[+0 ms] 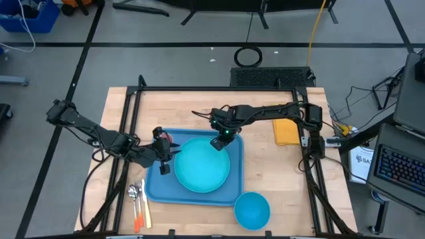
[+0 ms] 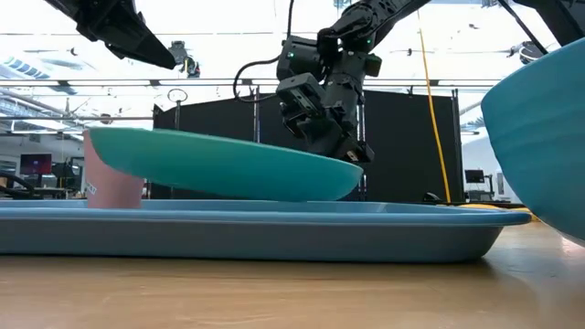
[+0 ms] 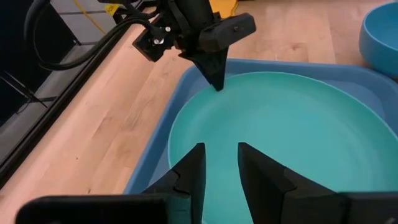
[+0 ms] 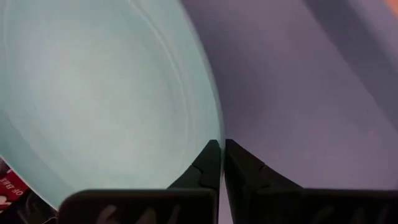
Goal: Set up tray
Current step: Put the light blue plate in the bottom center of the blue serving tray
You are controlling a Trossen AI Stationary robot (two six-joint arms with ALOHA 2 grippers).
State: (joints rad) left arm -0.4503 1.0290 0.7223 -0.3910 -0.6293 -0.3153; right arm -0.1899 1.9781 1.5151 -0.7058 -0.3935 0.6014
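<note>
The cyan plate (image 1: 202, 164) sits tilted on the blue tray (image 1: 154, 188) mid-surface. The right gripper (image 1: 219, 142), jaws clenched, pinches its far rim; the left gripper (image 1: 164, 161), jaws part-released, hovers above the plate's left side.

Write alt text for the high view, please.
A cyan plate lies on a blue tray on a wooden table, with the left claw above it and the right claw at its rim.

Both arms are black, jointed, cable-draped, each hand (image 3: 219, 171) tapering to wedge-shaped fingers.
</note>
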